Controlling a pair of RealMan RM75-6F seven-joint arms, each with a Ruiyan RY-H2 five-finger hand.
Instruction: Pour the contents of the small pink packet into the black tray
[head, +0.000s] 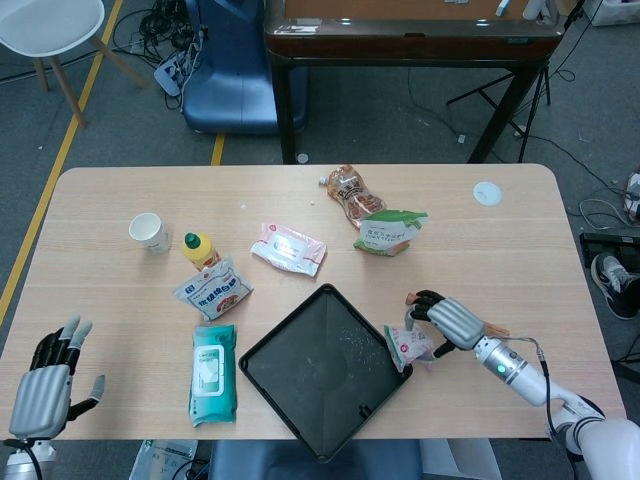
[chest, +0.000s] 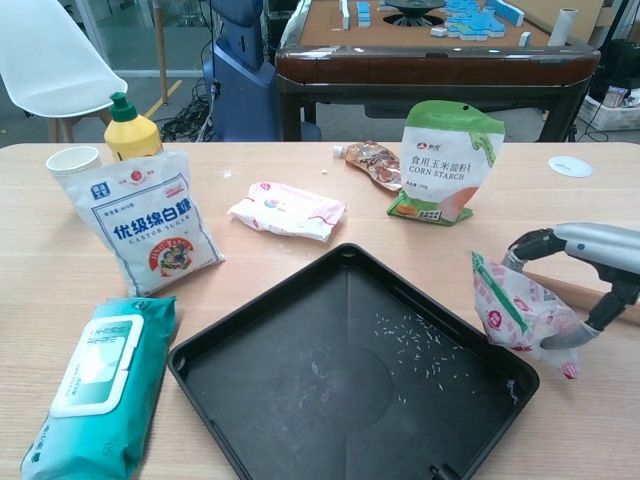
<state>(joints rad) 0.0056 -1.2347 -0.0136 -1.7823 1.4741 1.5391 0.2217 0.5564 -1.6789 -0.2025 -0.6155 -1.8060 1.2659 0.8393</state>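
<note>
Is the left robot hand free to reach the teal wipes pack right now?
Probably yes: the left robot hand is open and holds nothing, and only bare table lies between it and the teal wipes pack.

- Tray (chest: 300, 390): black, flecked with white grains.
- Packet (chest: 515, 310): pink and white with a green stripe.
- Wipes pack (chest: 95, 385): teal, white flap.
- Sugar bag (chest: 145, 225): white, blue lettering, red emblem.
- Starch pouch (chest: 445, 160): white, green top.
- Bottle (chest: 130, 130): yellow, green cap, at ten o'clock.
- Right hand (chest: 590, 265): silver and black.
</note>
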